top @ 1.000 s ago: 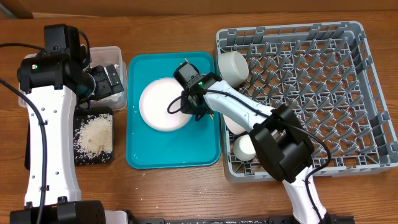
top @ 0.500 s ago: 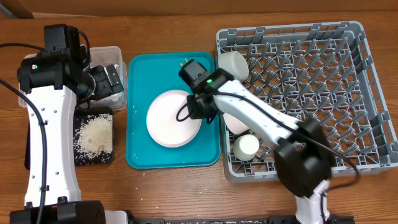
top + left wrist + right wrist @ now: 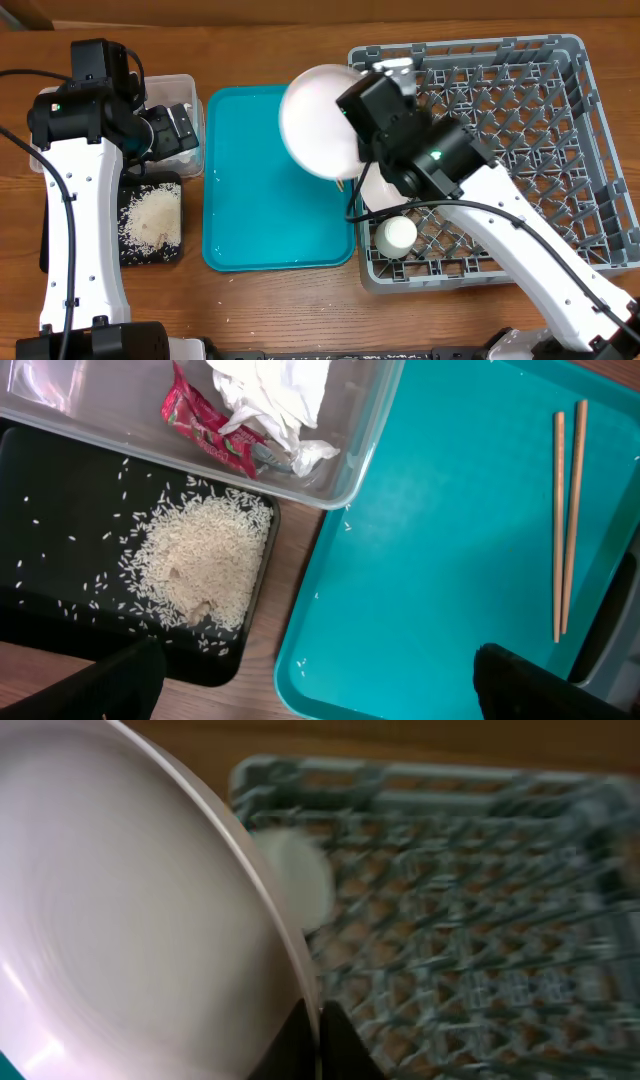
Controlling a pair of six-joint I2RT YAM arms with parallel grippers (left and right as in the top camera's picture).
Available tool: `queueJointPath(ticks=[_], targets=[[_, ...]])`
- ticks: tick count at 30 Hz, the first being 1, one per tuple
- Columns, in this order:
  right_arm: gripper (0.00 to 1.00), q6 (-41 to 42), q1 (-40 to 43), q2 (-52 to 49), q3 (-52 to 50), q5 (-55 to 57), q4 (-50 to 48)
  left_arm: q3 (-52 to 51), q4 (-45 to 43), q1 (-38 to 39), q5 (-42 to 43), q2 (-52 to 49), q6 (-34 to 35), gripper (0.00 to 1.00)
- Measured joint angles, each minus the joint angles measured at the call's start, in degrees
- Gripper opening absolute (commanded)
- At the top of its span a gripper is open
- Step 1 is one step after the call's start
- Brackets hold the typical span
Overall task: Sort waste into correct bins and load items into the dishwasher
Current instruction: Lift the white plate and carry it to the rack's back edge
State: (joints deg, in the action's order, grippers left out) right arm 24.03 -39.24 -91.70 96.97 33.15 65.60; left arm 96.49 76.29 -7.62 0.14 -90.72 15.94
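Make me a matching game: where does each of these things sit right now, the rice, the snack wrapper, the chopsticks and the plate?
Things:
1. rice
2. snack wrapper
3. chopsticks
4. white plate

Places:
a. lying on the teal tray
b. held up in the right end effector
c. heaped on the black tray
d. inside the clear tub

Pairs: 1-c, 2-d, 3-a, 4-b.
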Motion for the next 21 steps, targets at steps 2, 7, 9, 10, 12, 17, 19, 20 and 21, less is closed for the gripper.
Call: queueJointPath(ticks=[2, 7, 9, 10, 12, 17, 19, 20, 21], targets=[[0.04, -0.15, 1.05, 0.04, 0.00, 7.02, -0.02, 0.00, 0.00, 0.00, 0.00, 0.00, 0.00, 1.00], [0.04, -0.26, 6.82, 0.04, -0.02, 19.10, -1.27, 0.00, 0.00, 0.00, 0.00, 0.00, 0.00, 1.00], [0.04, -0.39, 10.01, 0.04, -0.02, 20.96, -2.19, 0.00, 0.00, 0.00, 0.00, 0.00, 0.00, 1.00], [0.04, -0.79, 11.82, 0.04, -0.02, 21.38, -2.82, 0.00, 0.00, 0.00, 0.00, 0.00, 0.00, 1.00], [0.04, -2.64, 15.72, 0.02, -0.02, 21.00, -5.20, 0.00, 0.02, 0.00, 0.00, 0.00, 0.00, 1.00], [0.04, -6.93, 21.29, -0.85, -0.02, 18.40, -10.56, 0.00, 0.00, 0.00, 0.00, 0.00, 0.00, 1.00], [0.04, -8.04, 21.66, -2.27, -0.02, 17.75, -12.09, 0.00, 0.00, 0.00, 0.00, 0.00, 0.00, 1.00], [0.04, -8.31, 21.62, -3.04, -0.02, 17.57, -12.52, 0.00, 0.00, 0.00, -0.02, 0.00, 0.00, 1.00], [0.04, -8.66, 21.59, -3.80, -0.02, 17.20, -13.09, 0.00, 0.00, 0.00, 0.00, 0.00, 0.00, 1.00]])
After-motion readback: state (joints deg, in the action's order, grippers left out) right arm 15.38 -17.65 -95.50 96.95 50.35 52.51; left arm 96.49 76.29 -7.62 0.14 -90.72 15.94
